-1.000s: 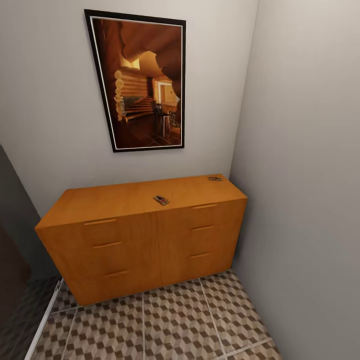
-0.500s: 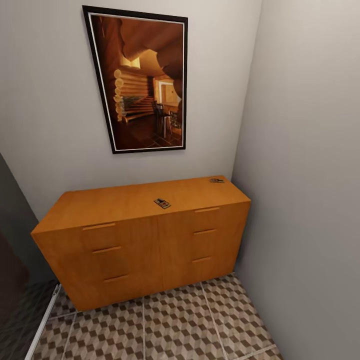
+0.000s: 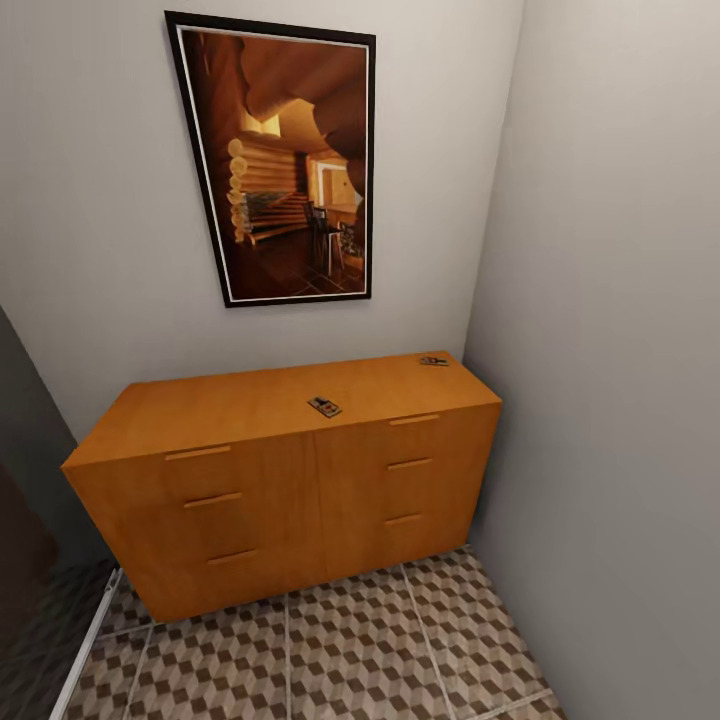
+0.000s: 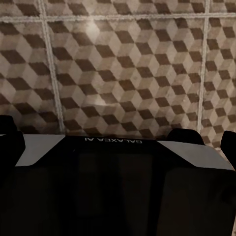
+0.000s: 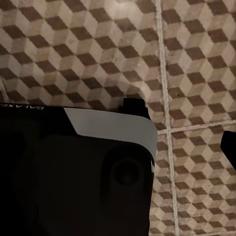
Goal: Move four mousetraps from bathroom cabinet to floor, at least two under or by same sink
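Two mousetraps are seen on top of the cabinet [image 3: 290, 480] at frame centre: one mousetrap [image 3: 323, 406] near the front edge, another [image 3: 433, 361] at the far right corner. The bathroom floor [image 3: 350, 650] fills the bottom. Whether either claw is spread or pressed together cannot be told.

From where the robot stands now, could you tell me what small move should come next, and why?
Probably roll closer to the cabinet: two mousetraps lie on its top, and both wrist views face the bathroom floor, so neither arm is yet raised to reach.
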